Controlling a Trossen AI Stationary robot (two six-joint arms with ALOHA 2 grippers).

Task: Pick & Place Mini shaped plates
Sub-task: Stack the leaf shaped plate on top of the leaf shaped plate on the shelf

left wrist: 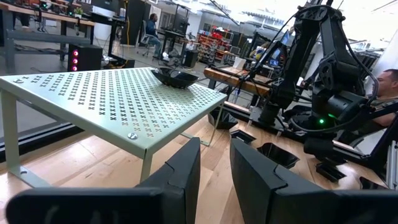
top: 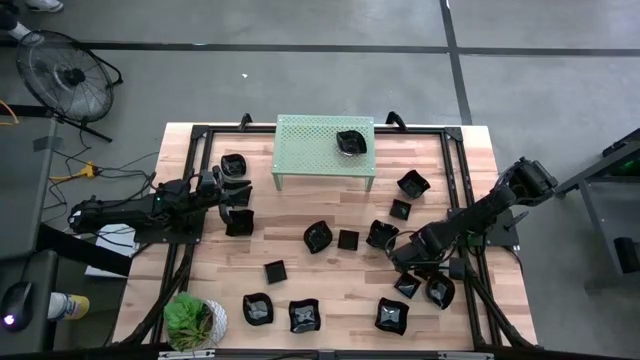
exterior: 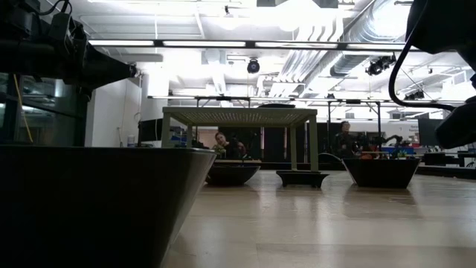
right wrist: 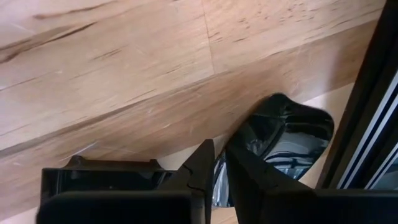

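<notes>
High view is showing one mini shaped plate [top: 350,142] sitting on the pale green perforated shelf [top: 310,140], which I am reading as the drop spot, while the rest of the black plates [top: 318,237] are lying scattered across the wooden tabletop [top: 300,270], so the job is looking barely begun with most of it left. Right gripper [top: 408,262] is working low over the tabletop at the right side, among a cluster of plates. Its wrist camera is showing its jaws narrowed to a slim gap astride the raised rim of a glossy wavy-edged plate [right wrist: 286,134], apparently pinching it, the plate not yet lifted. Left gripper [top: 222,190] is waiting at the left side near the shelf, its jaws standing slightly apart with nothing between them.
</notes>
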